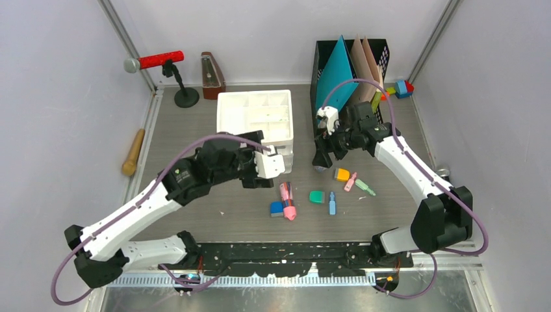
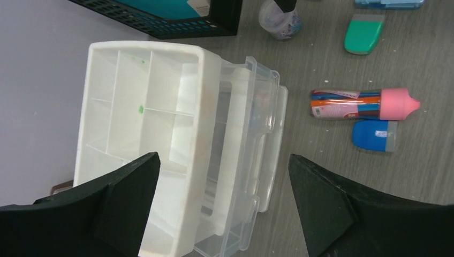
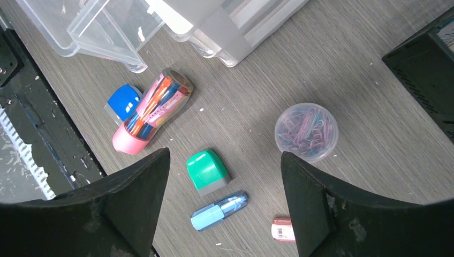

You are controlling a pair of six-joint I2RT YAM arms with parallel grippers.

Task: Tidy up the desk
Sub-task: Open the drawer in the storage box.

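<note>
We see the desk (image 1: 214, 224) filling the floor of the enclosure, between pale walls and with a black rail along its near edge. At the back right stands a black file holder (image 1: 320, 62) with a teal folder (image 1: 341, 68) leaning in it. Left of it sits a white organizer (image 1: 255, 117), its compartments bare and a clear drawer (image 2: 257, 155) pulled partway out of its near side.

The left gripper (image 2: 223, 157) hangs over that drawer with its jaws spread wide, gripping nothing. The right gripper (image 3: 225, 154) is also spread and empty, above the loose items in front of the file holder.

Smaller things lie between the arms. A pen case (image 1: 286, 200) with a pink cap touches a blue eraser (image 1: 277, 208). A green eraser (image 1: 316, 196) lies just beside a light-blue highlighter (image 1: 332, 203). A clear cup of paper clips (image 3: 306, 131) stands near the file holder's corner.
</note>
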